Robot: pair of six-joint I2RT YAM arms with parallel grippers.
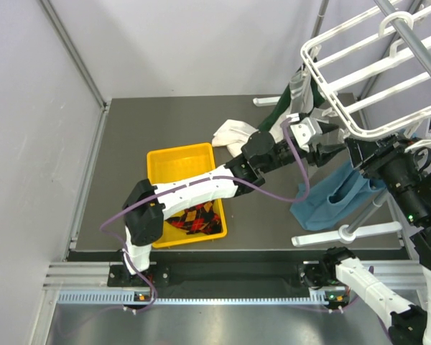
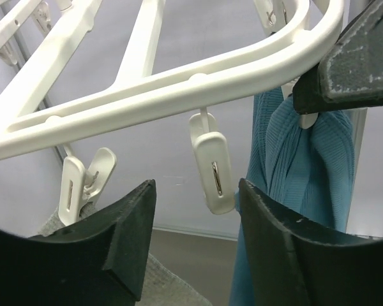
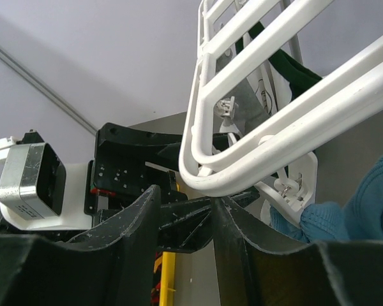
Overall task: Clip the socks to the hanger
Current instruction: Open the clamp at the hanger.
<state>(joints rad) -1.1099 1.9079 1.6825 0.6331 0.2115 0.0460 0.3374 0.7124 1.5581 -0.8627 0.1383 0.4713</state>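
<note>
part open just below hanger rim: right gripper; left gripper spread facing clip

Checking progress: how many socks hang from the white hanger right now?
3: teal sock on the near edge of the hanger, dark green sock and light grey sock together at its far corner. More may be hidden.

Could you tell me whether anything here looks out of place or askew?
A white cloth lies crumpled on the table behind the yellow tray, not in it with the argyle socks. Nothing looks spilled or damaged.
</note>
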